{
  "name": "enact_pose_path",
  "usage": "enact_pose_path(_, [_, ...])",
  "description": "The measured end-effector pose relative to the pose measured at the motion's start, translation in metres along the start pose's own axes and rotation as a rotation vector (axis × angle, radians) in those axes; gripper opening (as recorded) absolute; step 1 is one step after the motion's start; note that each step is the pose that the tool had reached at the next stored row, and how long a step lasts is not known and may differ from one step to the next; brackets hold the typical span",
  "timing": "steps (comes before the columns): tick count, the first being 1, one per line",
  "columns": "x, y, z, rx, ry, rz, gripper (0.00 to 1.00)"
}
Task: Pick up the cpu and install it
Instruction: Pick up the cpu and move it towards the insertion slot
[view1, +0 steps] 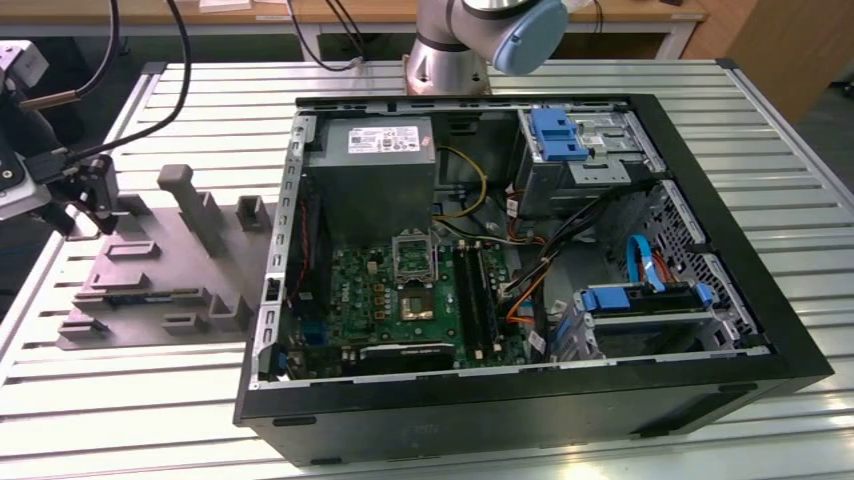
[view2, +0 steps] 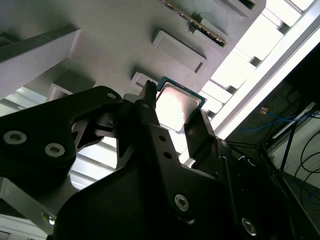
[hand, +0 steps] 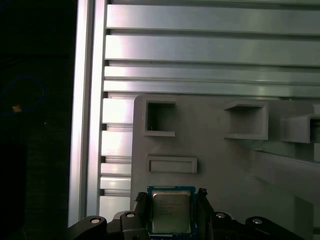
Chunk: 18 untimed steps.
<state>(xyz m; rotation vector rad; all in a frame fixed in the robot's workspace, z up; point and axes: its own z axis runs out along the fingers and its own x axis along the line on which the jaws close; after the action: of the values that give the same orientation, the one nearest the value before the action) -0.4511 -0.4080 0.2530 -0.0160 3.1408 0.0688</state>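
Note:
The cpu (hand: 171, 210), a small square chip with a silvery top and thin blue rim, sits between my gripper's (hand: 171, 207) two dark fingers. In both wrist views the fingers press on two opposite edges of the cpu (view2: 177, 102), so my gripper (view2: 175, 107) is shut on it. It hangs just over the grey fixture tray (hand: 225, 165). In the exterior view my gripper (view1: 91, 218) is at the far left, over the tray's back corner, well away from the open computer case. The motherboard's socket (view1: 418, 303) lies inside the case.
The black computer case (view1: 534, 400) lies open on the slatted aluminium table (view1: 160, 400). Inside are a grey power supply (view1: 380, 150), drive cages with blue tabs (view1: 561, 135) and loose cables. The fixture tray (view1: 174, 270) has raised blocks. The arm's base (view1: 454, 50) stands behind the case.

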Motion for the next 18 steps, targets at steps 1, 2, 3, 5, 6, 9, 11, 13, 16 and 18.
enact_pose_path(1, [0.0000, 0.0000, -0.0002, 0.0000, 0.0000, 0.000, 0.47])
enact_pose_path(2, [0.0000, 0.0000, -0.0003, -0.0001, -0.0001, 0.000, 0.47])
enact_pose_path(3, [0.0000, 0.0000, -0.0005, -0.0001, -0.0001, 0.000, 0.47])
enact_pose_path(5, [0.0000, 0.0000, -0.0009, 0.0000, 0.0000, 0.000, 0.47])
enact_pose_path(6, [0.0000, 0.0000, -0.0011, 0.0000, 0.0000, 0.000, 0.47])
enact_pose_path(9, [0.0000, 0.0001, -0.0023, 0.0001, 0.0002, 0.000, 0.47])
enact_pose_path(11, [0.0000, 0.0001, -0.0029, 0.0000, 0.0000, 0.000, 0.47])
enact_pose_path(13, [0.0000, 0.0002, -0.0035, -0.0001, -0.0001, 0.000, 0.47])
enact_pose_path(16, [0.0000, 0.0002, -0.0043, 0.0000, 0.0000, 0.000, 0.47])
enact_pose_path(18, [0.0000, 0.0002, -0.0047, 0.0000, 0.0000, 0.000, 0.47])
